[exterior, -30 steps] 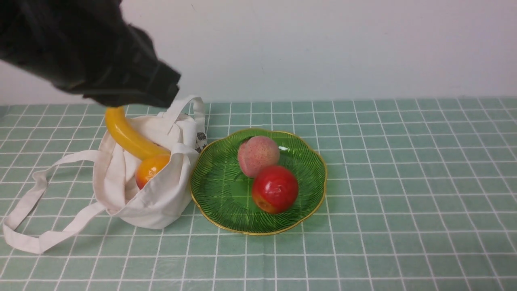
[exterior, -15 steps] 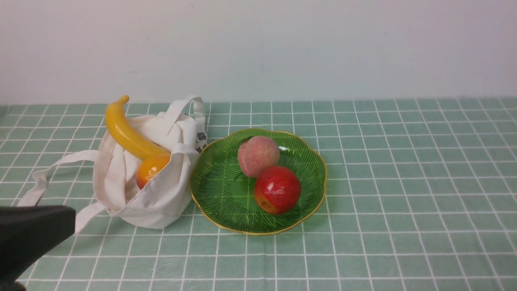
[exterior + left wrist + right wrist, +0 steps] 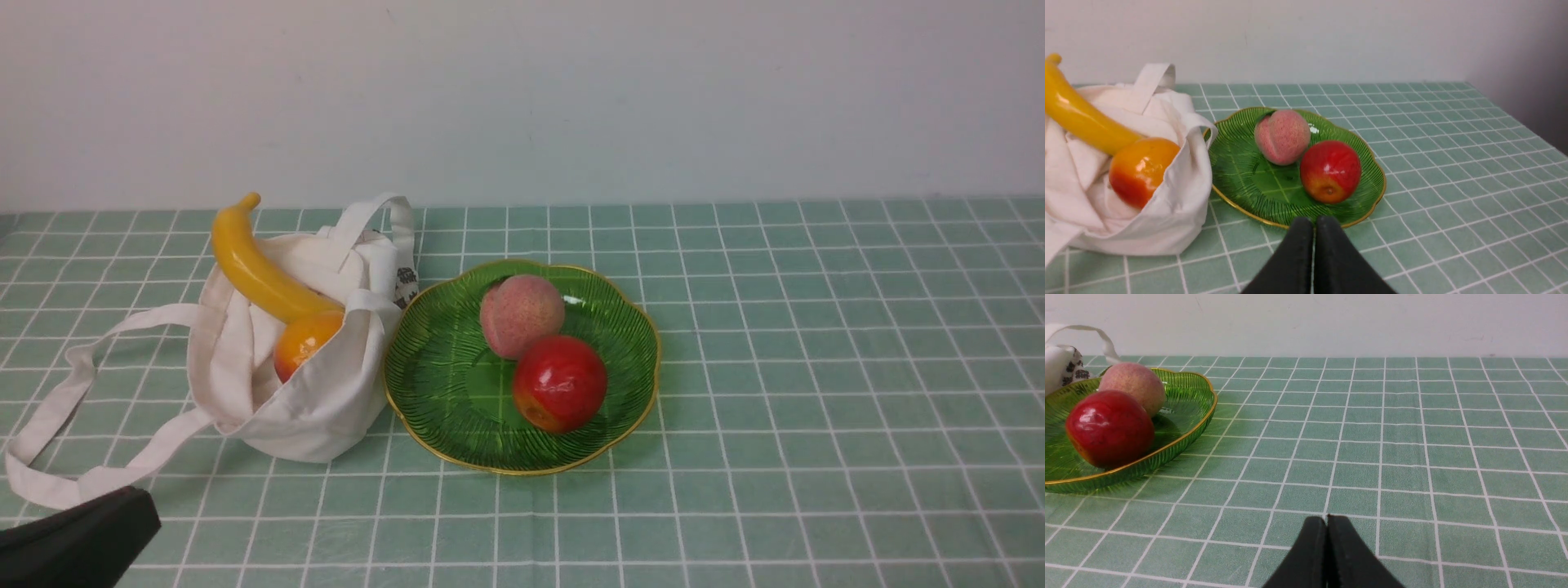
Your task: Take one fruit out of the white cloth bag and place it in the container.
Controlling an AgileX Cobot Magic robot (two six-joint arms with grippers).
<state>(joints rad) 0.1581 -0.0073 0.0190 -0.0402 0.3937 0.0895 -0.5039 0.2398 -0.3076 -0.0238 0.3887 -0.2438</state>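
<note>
The glossy red apple (image 3: pixel 560 383) lies in the green glass dish (image 3: pixel 441 384), touching the pink peach (image 3: pixel 521 315) behind it. The white cloth bag (image 3: pixel 326 400) slumps open just left of the dish, with nothing gripping it. My left gripper (image 3: pixel 1314 222) is shut and empty, high over the table in front of the bag's trailing strap; only a dark part of that arm (image 3: pixel 73 543) shows at the front view's bottom left corner. My right gripper (image 3: pixel 1326 520) is shut and empty, over bare table to the right of the dish (image 3: pixel 1180 428).
A yellow banana (image 3: pixel 253 269) and an orange (image 3: pixel 304 341) stick out of the bag's mouth. Its long strap handles (image 3: pixel 57 441) trail across the table to the left. A pale wall runs along the table's far edge.
The left arm has swung from above the bag down and back to the bottom left corner of the front view. The apple rocked slightly in the dish and now lies still.
</note>
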